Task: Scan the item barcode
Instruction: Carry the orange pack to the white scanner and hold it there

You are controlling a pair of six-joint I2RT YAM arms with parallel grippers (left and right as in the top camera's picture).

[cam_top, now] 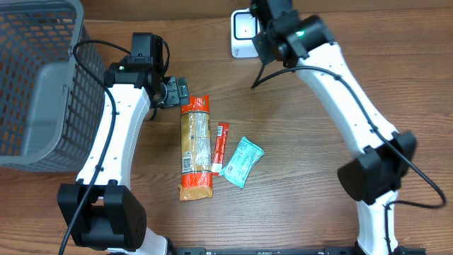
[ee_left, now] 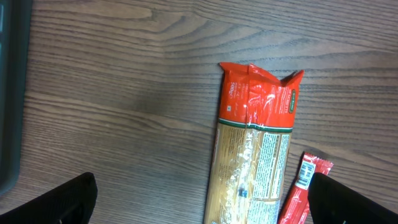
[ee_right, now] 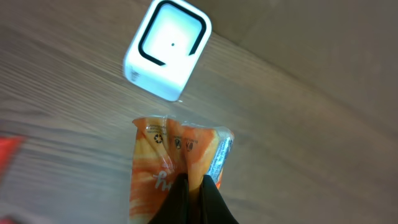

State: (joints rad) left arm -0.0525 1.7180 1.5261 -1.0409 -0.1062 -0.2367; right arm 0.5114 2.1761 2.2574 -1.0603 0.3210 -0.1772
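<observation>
The right gripper (ee_right: 195, 186), pinched tight on one edge of the orange packet (ee_right: 165, 168), holds it just beside the white scanner (ee_right: 166, 50) — seemingly to show its barcode — while the left gripper (cam_top: 175, 92) hovers spread wide above the pasta bag (cam_top: 196, 145).

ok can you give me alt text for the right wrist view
The right gripper, shut on the edge of an orange packet, holds it close to a white scanner with a glowing face. Wooden table fills the background.
</observation>
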